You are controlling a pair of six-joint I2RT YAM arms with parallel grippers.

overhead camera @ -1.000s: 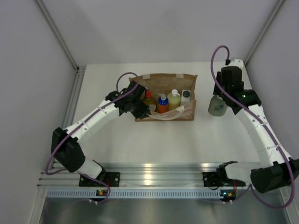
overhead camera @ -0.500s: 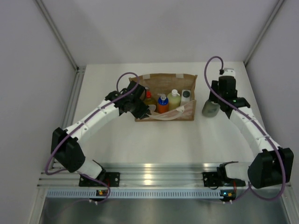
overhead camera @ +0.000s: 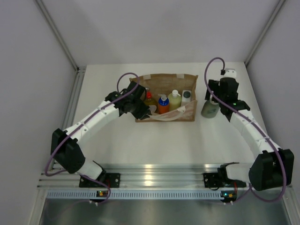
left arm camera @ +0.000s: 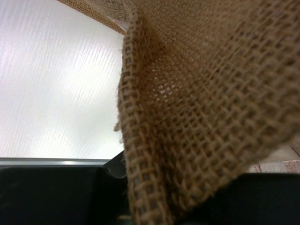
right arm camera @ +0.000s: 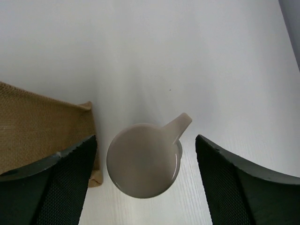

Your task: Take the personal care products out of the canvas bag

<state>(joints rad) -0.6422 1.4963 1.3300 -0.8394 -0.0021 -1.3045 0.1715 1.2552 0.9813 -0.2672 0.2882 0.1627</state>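
The canvas bag (overhead camera: 166,116) stands open mid-table. In it stand a yellow red-capped bottle (overhead camera: 149,100), an orange blue-capped bottle (overhead camera: 163,104), a pale-green white-capped bottle (overhead camera: 175,100) and a white dark-capped bottle (overhead camera: 186,97). The silvery tube is hidden. My left gripper (overhead camera: 142,110) is shut on the bag's left wall; the weave (left arm camera: 197,108) fills the left wrist view. The grey-green beige-pump bottle (overhead camera: 209,109) stands on the table just right of the bag. My right gripper (overhead camera: 217,99) hangs open above it, and its fingers (right arm camera: 70,178) are clear of the pump head (right arm camera: 143,161).
The bag's cream handles (overhead camera: 173,115) droop over its near wall. The bag's corner (right arm camera: 42,126) lies left of the pump bottle in the right wrist view. Booth walls close in left, right and back. An aluminium rail (overhead camera: 150,171) runs along the near edge.
My right arm has moved left toward the bag, and the pump bottle has shifted left with it, ending close to the bag's right end. My left arm has held still.
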